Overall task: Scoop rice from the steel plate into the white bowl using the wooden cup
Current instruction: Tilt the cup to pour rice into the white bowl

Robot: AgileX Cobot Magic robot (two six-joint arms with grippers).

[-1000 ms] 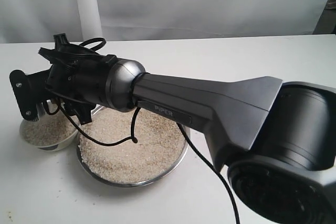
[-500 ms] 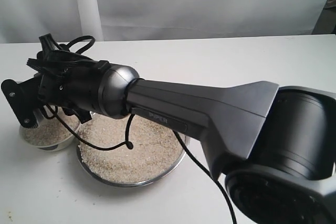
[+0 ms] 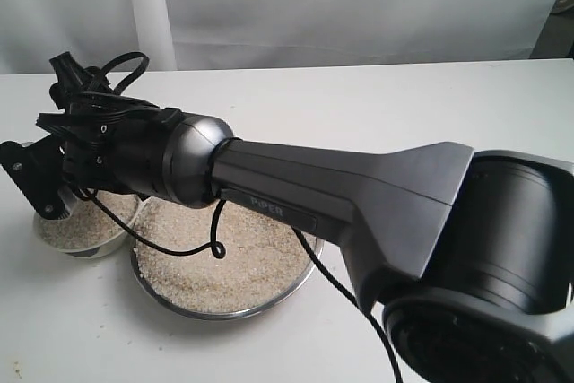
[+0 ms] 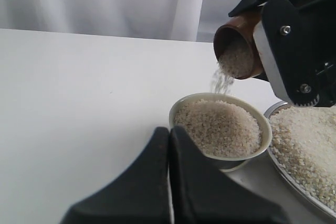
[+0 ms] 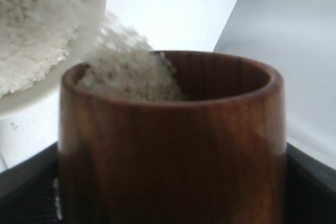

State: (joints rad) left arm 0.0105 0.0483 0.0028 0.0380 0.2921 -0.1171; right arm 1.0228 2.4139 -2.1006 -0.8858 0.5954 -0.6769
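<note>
White table (image 3: pixel 377 96), white curtain (image 3: pixel 359 6) behind.

Plate (image 3: pixel 229 313): sits on the table, near side, under the right arm (image 3: pixel 341 186). It is filled with a wide, flat layer of rice (image 3: pixel 242 262). A black cable (image 3: pixel 215 244) hangs in a loop off the arm, low above the grains.

Bowl (image 4: pixel 220 98): just beside the plate on the left-arm side. Rims are very close; I cannot tell whether they touch. It is heaped with rice to about rim level.

Cup (image 4: pixel 239 45): in the air above the bowl's far edge, tipped well over with its mouth facing down and sideways toward the bowl. Rice fills the lower part of the mouth. A thin stream of grains (image 4: pixel 223 82) falls from the lip into the bowl. In the right wrist view the cup's wall fills the frame, with rice piled against one side of the interior.

Right gripper (image 3: pixel 36 181): reaches across over the bowl, clamped on the cup with one finger (image 4: pixel 294 45) flat on either side of it.

Left gripper (image 4: pixel 169 135): well above the table, back from the bowl, fingers pressed together, nothing between them.
</note>
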